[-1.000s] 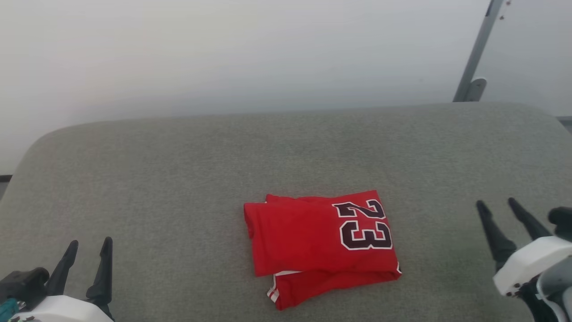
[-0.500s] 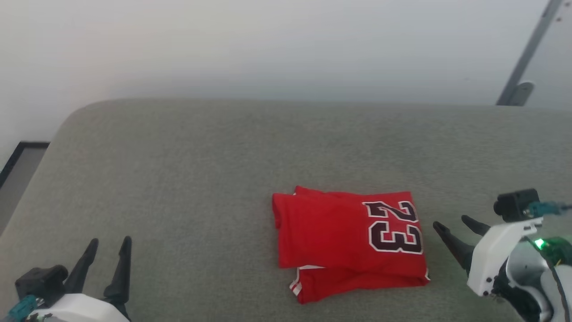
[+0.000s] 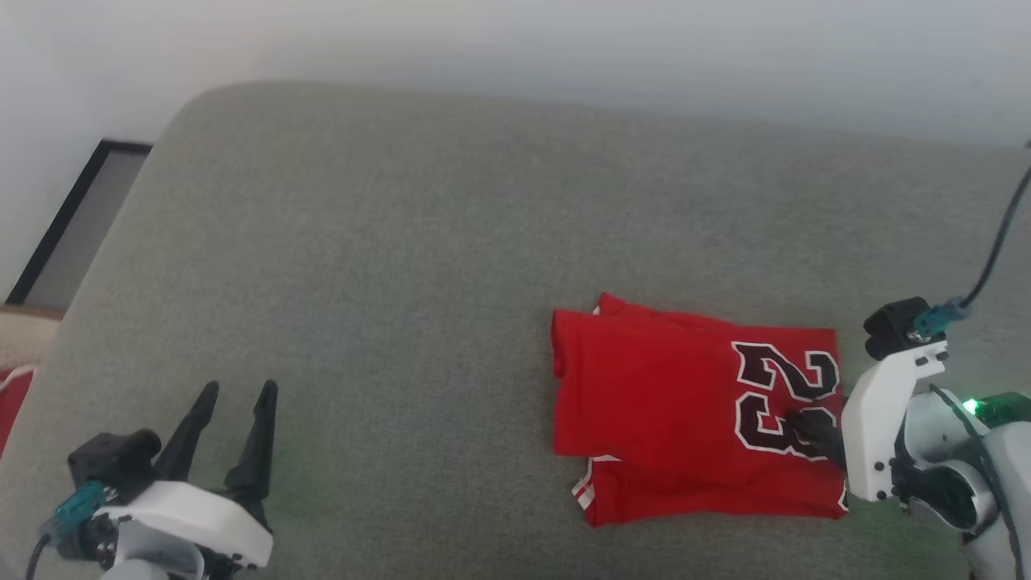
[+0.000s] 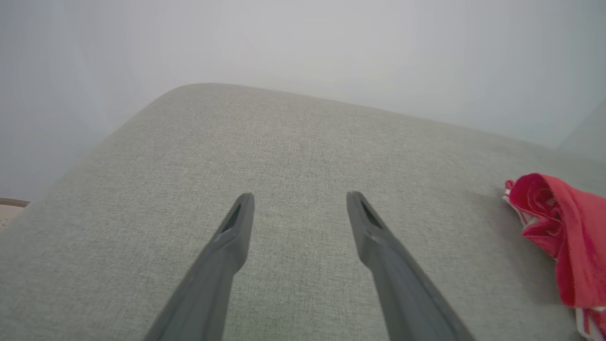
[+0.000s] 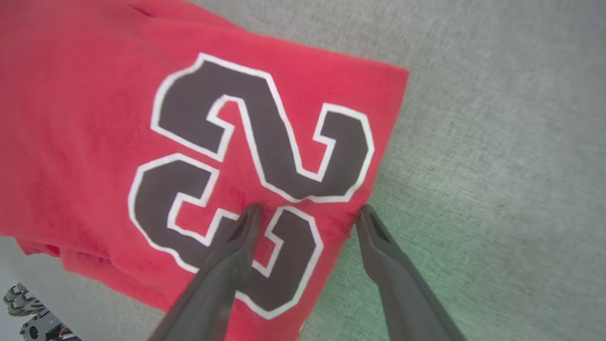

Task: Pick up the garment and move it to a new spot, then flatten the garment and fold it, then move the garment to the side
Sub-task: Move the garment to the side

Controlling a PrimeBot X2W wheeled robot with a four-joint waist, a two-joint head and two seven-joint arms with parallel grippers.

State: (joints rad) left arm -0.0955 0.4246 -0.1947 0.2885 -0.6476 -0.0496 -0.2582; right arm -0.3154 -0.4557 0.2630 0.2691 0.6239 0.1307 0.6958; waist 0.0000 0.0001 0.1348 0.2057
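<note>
**Right gripper straddles the garment's right-hand edge**

The garment [image 3: 685,403], folded into a red rectangle, lies on the grey upholstered surface [image 3: 403,242], right of centre in the head view. Its long axis runs left to right, and the "23" print [image 5: 246,180] sits at its right end.

The right gripper [image 5: 307,210] is at that short end with its jaws spread wide and nothing held. One finger is over the print and the other is at the fabric's edge, beside bare upholstery. Whether the tips press on the cloth I cannot tell.

The left gripper [image 3: 240,391] is likewise released and empty. It is well apart to the left over bare surface, with the garment lying to its right.

The right arm is plainly the nearer one. With the folding apparently done, shifting the garment aside probably depends on closing over that edge.
</note>
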